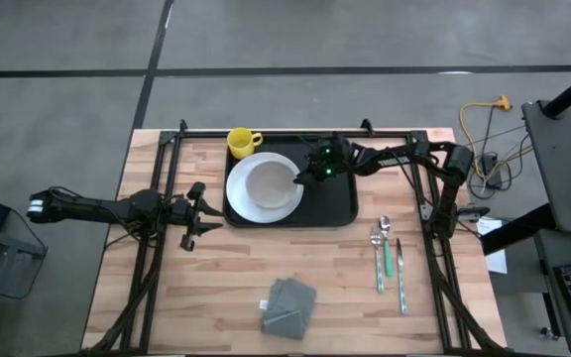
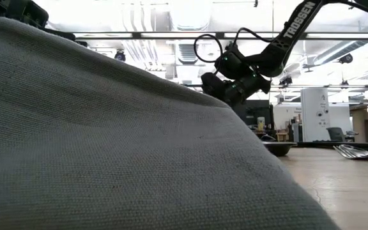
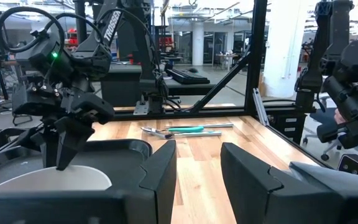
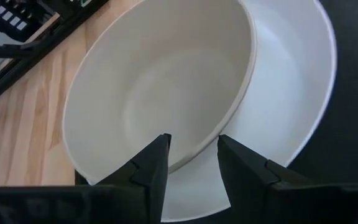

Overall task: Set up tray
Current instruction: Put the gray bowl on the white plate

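The black tray (image 1: 337,203) lies at the table's far middle. On it sits a white plate (image 1: 241,206) with a white bowl (image 1: 269,181) resting in it. My right gripper (image 1: 301,177) hangs over the bowl's right rim, pointing left and slanting down, and open. In the right wrist view its fingers (image 4: 157,163) stand on either side of the bowl's rim (image 4: 197,157), with a gap on both sides. My left gripper (image 1: 198,213) waits open just left of the tray, well above the table.
A yellow mug (image 1: 243,142) stands at the tray's far left corner. A spoon (image 1: 380,253) and a teal-handled utensil (image 1: 400,268) lie right of the tray. A folded grey napkin (image 1: 287,305) lies near the front edge and fills the low view (image 2: 107,147).
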